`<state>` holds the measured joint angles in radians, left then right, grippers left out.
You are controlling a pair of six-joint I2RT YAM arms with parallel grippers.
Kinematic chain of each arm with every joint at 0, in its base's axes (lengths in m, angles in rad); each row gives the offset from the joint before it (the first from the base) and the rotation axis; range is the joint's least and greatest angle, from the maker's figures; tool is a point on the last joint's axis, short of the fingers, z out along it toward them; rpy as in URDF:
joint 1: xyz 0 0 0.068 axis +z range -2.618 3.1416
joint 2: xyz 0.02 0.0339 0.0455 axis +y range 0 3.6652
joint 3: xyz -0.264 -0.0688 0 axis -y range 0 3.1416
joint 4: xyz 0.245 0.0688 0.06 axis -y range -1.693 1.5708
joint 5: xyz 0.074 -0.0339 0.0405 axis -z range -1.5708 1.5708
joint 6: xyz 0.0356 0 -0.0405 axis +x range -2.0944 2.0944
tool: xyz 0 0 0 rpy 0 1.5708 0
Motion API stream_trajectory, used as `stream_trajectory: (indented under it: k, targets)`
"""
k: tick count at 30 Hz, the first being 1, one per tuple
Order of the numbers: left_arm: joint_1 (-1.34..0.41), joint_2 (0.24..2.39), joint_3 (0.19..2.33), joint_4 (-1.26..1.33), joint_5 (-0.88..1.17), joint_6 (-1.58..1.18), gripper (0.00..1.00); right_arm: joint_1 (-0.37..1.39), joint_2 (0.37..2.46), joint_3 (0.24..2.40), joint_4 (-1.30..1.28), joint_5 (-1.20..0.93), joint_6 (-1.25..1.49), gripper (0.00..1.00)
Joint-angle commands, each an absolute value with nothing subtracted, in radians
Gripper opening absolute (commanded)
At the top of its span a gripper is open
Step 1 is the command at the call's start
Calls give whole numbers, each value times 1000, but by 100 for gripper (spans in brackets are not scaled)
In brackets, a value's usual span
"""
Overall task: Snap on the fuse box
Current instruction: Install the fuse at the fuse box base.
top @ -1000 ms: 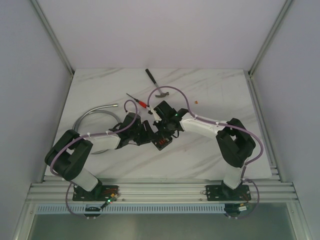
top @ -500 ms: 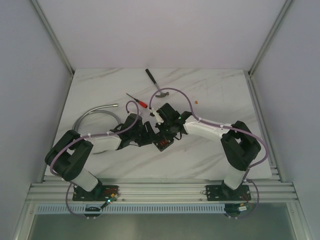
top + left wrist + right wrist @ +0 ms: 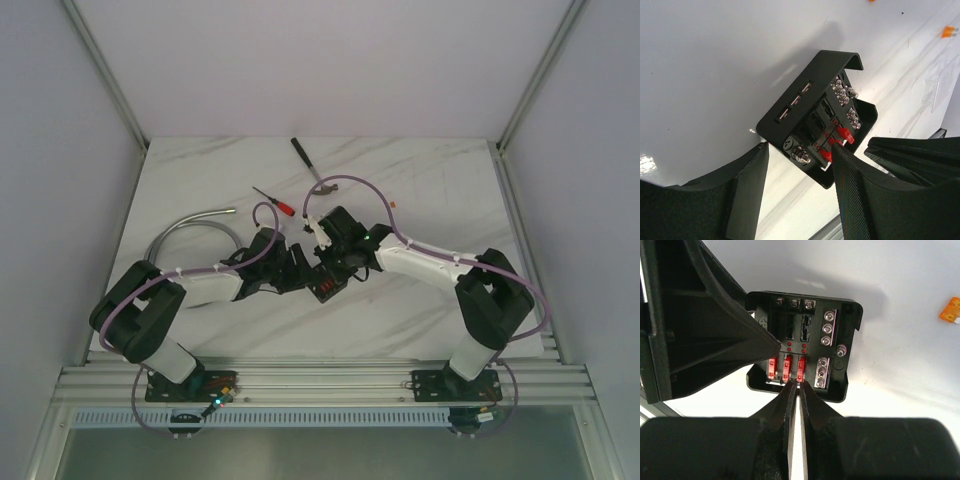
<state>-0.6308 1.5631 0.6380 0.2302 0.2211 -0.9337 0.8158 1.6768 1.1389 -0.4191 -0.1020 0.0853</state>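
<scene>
The fuse box (image 3: 327,286) is a small black open box lying on the white table between both arms. It shows three red fuses in a row (image 3: 785,368) and screw terminals. My left gripper (image 3: 300,272) is open. Its fingers (image 3: 847,190) straddle the box's near corner (image 3: 810,115), with one fingertip at the box's edge. My right gripper (image 3: 800,384) points down at the fuse box (image 3: 840,320). Its jaws stand a thin slit apart, and the tips sit at the lower end of the rightmost red fuse. Nothing shows between its fingers.
A hammer (image 3: 312,172), a red-handled screwdriver (image 3: 277,203) and a grey flexible hose (image 3: 185,228) lie behind and left of the box. One loose orange fuse (image 3: 951,309) lies on the table to the right. White walls enclose the table.
The right arm's elbow has swung right and its wrist has shifted slightly over the box. Its jaws have parted a little. The left arm and the box have not moved.
</scene>
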Motion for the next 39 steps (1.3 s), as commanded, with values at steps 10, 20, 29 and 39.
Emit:
stream_trajectory:
  k: [10, 20, 29, 39]
  targets:
    - [-637, 1563, 635, 255, 231, -936, 62, 820, 1734, 1122, -397, -104, 121, 12]
    - [-637, 1574, 633, 259, 235, -938, 62, 824, 1809, 1119, -518, -45, 92, 5]
    - [-637, 1569, 625, 261, 234, -945, 62, 825, 1883, 1072, -603, 11, 67, 0]
    - [-638, 1531, 627, 267, 231, -942, 62, 811, 1653, 1209, -476, -57, 47, 16]
